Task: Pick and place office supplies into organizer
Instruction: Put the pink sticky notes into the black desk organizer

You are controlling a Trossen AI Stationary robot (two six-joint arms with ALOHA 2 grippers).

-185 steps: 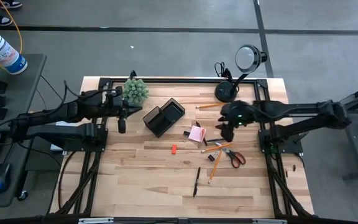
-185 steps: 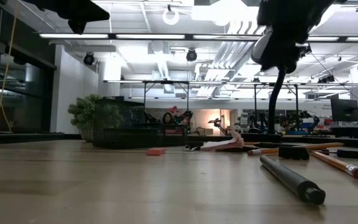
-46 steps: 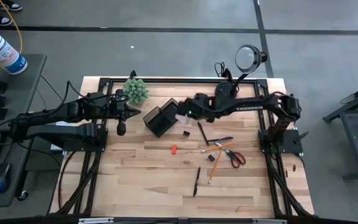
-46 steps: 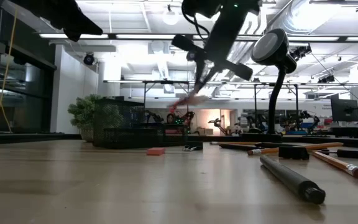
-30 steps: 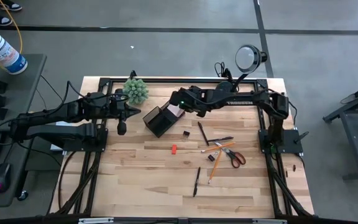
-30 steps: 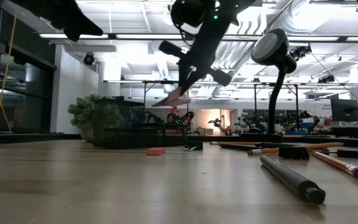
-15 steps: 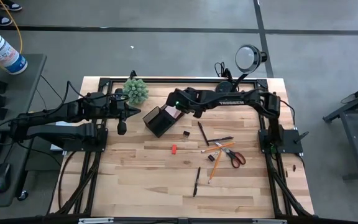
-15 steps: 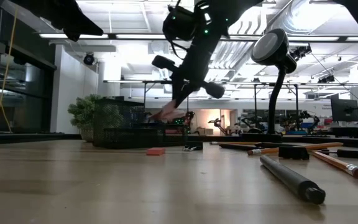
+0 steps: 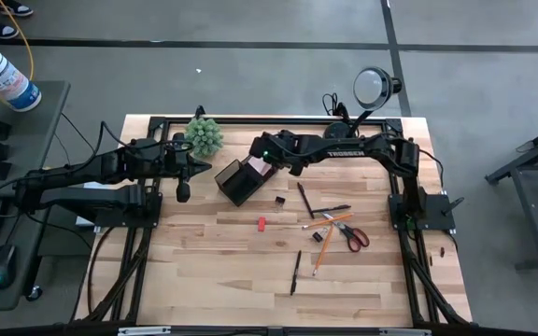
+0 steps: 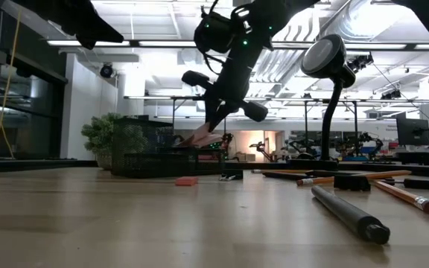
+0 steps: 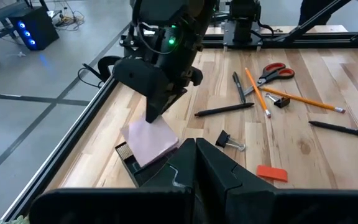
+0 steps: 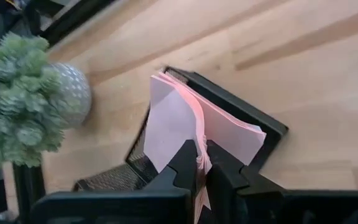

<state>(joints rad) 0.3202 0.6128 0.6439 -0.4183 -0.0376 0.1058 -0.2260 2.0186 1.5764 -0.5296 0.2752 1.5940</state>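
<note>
The black organizer [image 9: 239, 183] stands left of centre at the far side of the table, beside the green plant [image 9: 205, 135]. My right gripper [image 9: 269, 166] reaches over it from the right, shut on the pink sticky-note pad [image 12: 185, 121]. The left wrist view shows the pad [image 11: 151, 140] just over the organizer's open top [image 11: 127, 153]. My left gripper [image 9: 183, 189] waits shut near the table's left edge, touching nothing. Scissors [image 9: 353, 233], pencils [image 9: 325, 222], a black pen [image 9: 295, 273], a red-orange block [image 9: 261, 224] and a small black piece [image 9: 279, 199] lie on the wood. My right gripper pinches the pad's near edge [image 12: 199, 152] between its two fingers [image 12: 185, 163], several sheets together. The fingers point down, slanting in from the table's right. The pad hangs tilted below them [image 10: 199, 136], its lower end at the organizer's rim [image 12: 272, 127]; whether it touches, I cannot tell.
A black round-headed lamp [image 9: 374, 86] with its base [image 9: 337, 138] stands at the far right. The plant's pot [image 12: 73, 93] is close to the organizer's left side. Bare wood lies along the near edge [image 9: 232, 289].
My right gripper has moved a little toward the table's left edge and gone down toward the organizer, after closing on the pink pad. The pad has come with it from the table right of the organizer to its open top.
</note>
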